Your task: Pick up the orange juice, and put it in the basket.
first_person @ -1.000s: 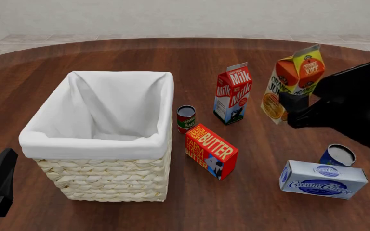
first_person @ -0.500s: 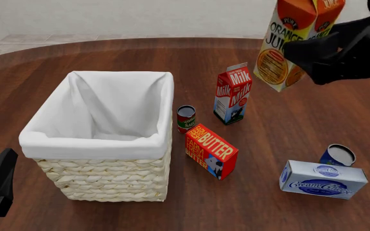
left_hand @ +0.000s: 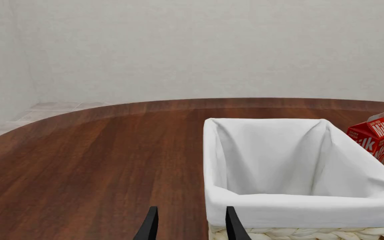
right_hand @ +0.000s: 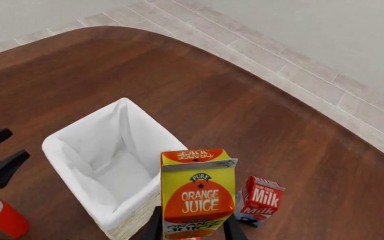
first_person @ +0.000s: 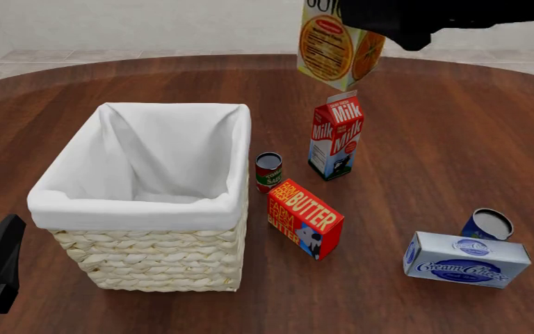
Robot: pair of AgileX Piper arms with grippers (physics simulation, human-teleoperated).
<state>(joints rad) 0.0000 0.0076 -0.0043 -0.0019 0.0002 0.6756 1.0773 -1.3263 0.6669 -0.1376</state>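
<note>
Orange juice (right_hand: 199, 195) hangs high above the table (first_person: 452, 125), clamped between the fingers of the right gripper (right_hand: 192, 222), over the milk carton (first_person: 336, 138) and off to the right of the basket (first_person: 147, 257). The gable-top carton is yellow and orange; its face reads "PURE ORANGE JUICE" under a black star, and a side panel carries a nutrition table inside an orange ring. Nearby print reads "Milk" in white on red, "FARM BUTTER" on the red-orange box (first_person: 304, 218), and "Cream Cheese" on the pale blue box (first_person: 466, 259). The cream wicker basket has a white liner folded over its rim. The left gripper (left_hand: 189, 223) sits low beside the basket, fingers parted and holding nothing.
</note>
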